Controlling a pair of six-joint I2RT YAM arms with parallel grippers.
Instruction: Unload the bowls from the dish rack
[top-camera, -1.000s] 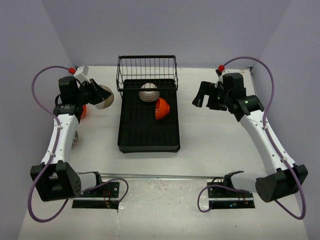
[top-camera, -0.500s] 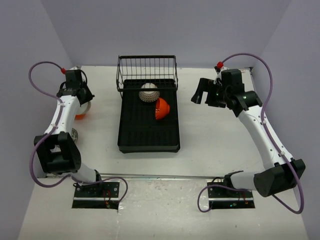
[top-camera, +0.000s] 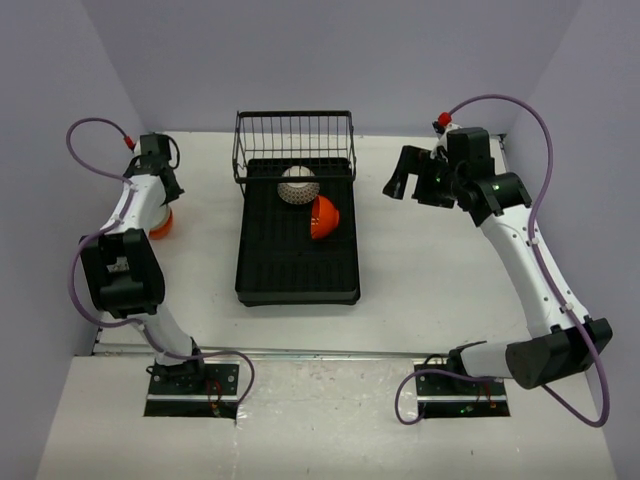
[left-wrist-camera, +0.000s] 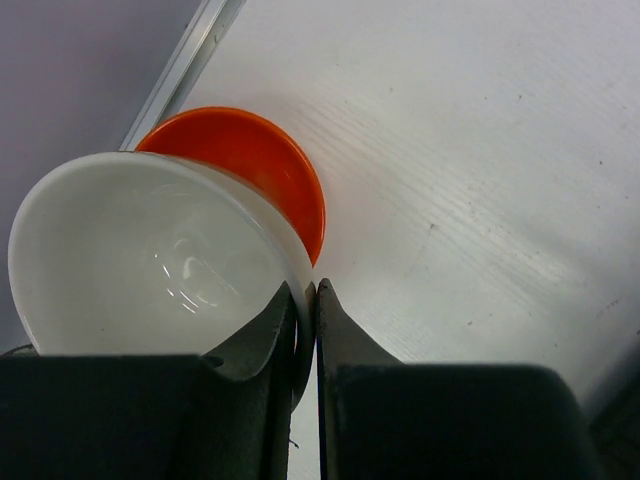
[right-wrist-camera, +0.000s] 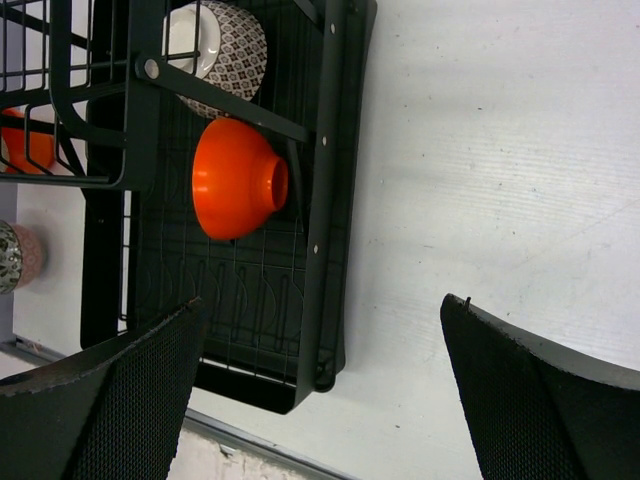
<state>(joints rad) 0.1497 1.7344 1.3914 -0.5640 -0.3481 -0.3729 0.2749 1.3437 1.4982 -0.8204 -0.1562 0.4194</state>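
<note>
The black dish rack (top-camera: 298, 262) stands mid-table with its wire basket (top-camera: 295, 140) at the far end. A patterned bowl (top-camera: 298, 185) and an orange bowl (top-camera: 323, 217) rest on edge in it; both also show in the right wrist view, the patterned one (right-wrist-camera: 215, 40) and the orange one (right-wrist-camera: 235, 180). My left gripper (left-wrist-camera: 306, 290) is shut on the rim of a white bowl (left-wrist-camera: 150, 260), held just over another orange bowl (left-wrist-camera: 250, 160) at the table's far left (top-camera: 160, 224). My right gripper (right-wrist-camera: 322, 305) (top-camera: 405, 185) is open and empty, right of the rack.
A small patterned bowl (right-wrist-camera: 15, 255) sits on the table left of the rack. A metal rail (left-wrist-camera: 185, 65) runs along the left wall next to the orange bowl. White tabletop (top-camera: 430, 270) lies between the rack and the right arm.
My left arm has swung the white bowl left and down over the orange bowl by the wall. My right gripper has shifted slightly toward the back, still open.
</note>
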